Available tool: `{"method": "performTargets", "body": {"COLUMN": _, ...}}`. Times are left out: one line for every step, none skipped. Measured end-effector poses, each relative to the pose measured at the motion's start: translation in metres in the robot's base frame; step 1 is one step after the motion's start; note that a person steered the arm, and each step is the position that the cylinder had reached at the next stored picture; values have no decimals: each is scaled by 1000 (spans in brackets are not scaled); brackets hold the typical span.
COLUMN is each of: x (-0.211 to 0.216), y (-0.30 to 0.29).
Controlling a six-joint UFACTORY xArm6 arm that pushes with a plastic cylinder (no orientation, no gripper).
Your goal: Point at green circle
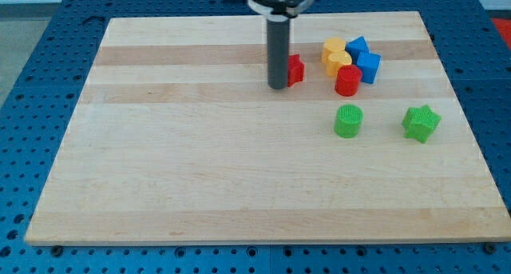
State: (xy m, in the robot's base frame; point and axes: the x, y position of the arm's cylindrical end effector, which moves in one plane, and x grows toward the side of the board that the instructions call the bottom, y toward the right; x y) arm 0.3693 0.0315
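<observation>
The green circle (348, 121) sits right of the board's middle. My tip (278, 86) is at the end of the dark rod, up and to the left of the green circle and well apart from it. The tip stands right against the left side of a red block (296, 69), which the rod partly hides.
A green star (421, 122) lies to the right of the green circle. A cluster sits at the upper right: two yellow blocks (336, 53), a red cylinder (347, 80) and two blue blocks (365, 60). The wooden board (200, 170) rests on a blue perforated table.
</observation>
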Motion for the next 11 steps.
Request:
{"method": "performTargets", "body": {"x": -14, "y": 23}}
{"method": "performTargets", "body": {"x": -18, "y": 32}}
{"method": "performTargets", "body": {"x": 1, "y": 19}}
{"method": "performTargets", "body": {"x": 43, "y": 6}}
{"method": "performTargets", "body": {"x": 69, "y": 1}}
{"method": "performTargets", "body": {"x": 115, "y": -16}}
{"method": "performTargets", "body": {"x": 151, "y": -2}}
{"method": "performTargets", "body": {"x": 163, "y": 38}}
{"method": "performTargets", "body": {"x": 154, "y": 95}}
{"method": "performTargets", "body": {"x": 125, "y": 127}}
{"method": "performTargets", "body": {"x": 92, "y": 117}}
